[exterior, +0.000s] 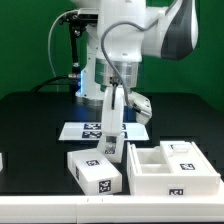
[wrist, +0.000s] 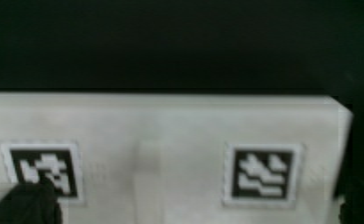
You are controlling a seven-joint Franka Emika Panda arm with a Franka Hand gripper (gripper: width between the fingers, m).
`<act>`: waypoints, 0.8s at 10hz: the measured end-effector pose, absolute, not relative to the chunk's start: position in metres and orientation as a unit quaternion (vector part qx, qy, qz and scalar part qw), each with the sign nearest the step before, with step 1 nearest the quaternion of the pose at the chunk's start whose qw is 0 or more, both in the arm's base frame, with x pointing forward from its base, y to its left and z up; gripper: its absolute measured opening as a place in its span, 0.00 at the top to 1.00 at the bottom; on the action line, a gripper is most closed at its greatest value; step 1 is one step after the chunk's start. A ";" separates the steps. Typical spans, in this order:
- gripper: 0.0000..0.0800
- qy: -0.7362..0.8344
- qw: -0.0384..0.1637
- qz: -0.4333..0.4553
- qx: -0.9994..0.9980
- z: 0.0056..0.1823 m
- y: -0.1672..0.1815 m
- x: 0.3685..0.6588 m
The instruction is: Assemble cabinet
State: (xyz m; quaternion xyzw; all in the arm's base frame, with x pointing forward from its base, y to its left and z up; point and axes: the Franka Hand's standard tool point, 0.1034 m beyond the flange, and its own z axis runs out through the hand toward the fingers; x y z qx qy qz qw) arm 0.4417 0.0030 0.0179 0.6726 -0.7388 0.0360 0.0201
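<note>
Green wall (exterior: 30,40) closes off the back of the scene, and a black tabletop (exterior: 40,120) fills the rest, with a pale strip along its front edge. The white arm (exterior: 125,40) comes down in the middle and hides the centre of the marker board (exterior: 85,130), which lies flat behind it; only the board's ends and a few of its tags show. The tool (exterior: 108,148) hangs almost straight down just behind a solid white block (exterior: 95,172) that carries one tag on top and one on its front; whether the tips touch the block cannot be told from the exterior view. The wrist view is blurred: a broad white face (wrist: 161,130) with a left tag (wrist: 46,170) and a right tag (wrist: 262,172) side by side, black tabletop beyond it, and two dark fingers (wrist: 26,208), one at each bottom corner of the picture. With those fingers so far out to the sides, the tool stands spread wide, pinching nothing. The cabinet (exterior: 150,178) sits at the front on the exterior view's right, just beside the block, its open compartments facing up and its far end just inside the picture's edge. A smaller white part (exterior: 142,104) lies behind the arm, half hidden, and a white scrap (exterior: 2,160) barely shows at the exterior view's left edge.
</note>
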 end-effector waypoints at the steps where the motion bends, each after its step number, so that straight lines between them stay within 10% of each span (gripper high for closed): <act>1: 0.00 -0.735 0.025 0.036 0.676 0.013 0.007 0.441; 4: 0.03 -0.731 0.028 0.037 0.681 0.010 0.008 0.442; 7: 0.65 -0.731 0.028 0.037 0.681 0.010 0.009 0.442; 8: 0.65 -0.730 0.028 0.037 0.681 0.010 0.009 0.442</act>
